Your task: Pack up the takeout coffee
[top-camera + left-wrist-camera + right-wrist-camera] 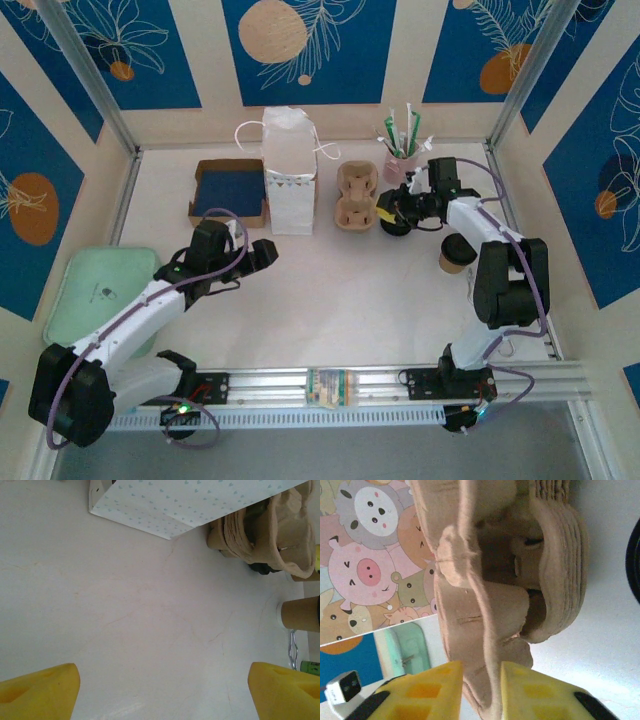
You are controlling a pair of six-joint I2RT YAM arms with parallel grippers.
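Item: right tool [481, 669]. Reaches to the far side of the worktop [340, 300]. Its yellow pads stand close together on either side of the near rim of the carrier [485, 580], and pulp fills the gap between them. Cannot tell whether this is a firm pinch or a loose fit.

Item: left tool [162, 695]. Spread wide and holding nothing, over bare worktop. The bag [190, 502] stands ahead of it and slightly right.

Item: carrier. Moulded pulp, apparently several nested, just ahead of the right tool. It lies between the bag and that tool.

Item: coffee [457, 253]. Tan cup with a black lid, upright on the worktop. It sits behind the right tool, beside that arm's forearm and apart from the carrier. From the left tool it lies ahead and far to the right. Not yet packed.

Step in hand, as judged: getting a carrier ready to take the coffee.

Handling notes:
- Keep the bite shallow, on the rim only, so the soft pulp is not crushed
- Lift slowly and check that a single layer comes free, since the nested ones will likely cling
- Bring the left tool across to steady the rest if they rise together
- Draw back clear of the coffee behind the arm, as an elbow sweep could tip it
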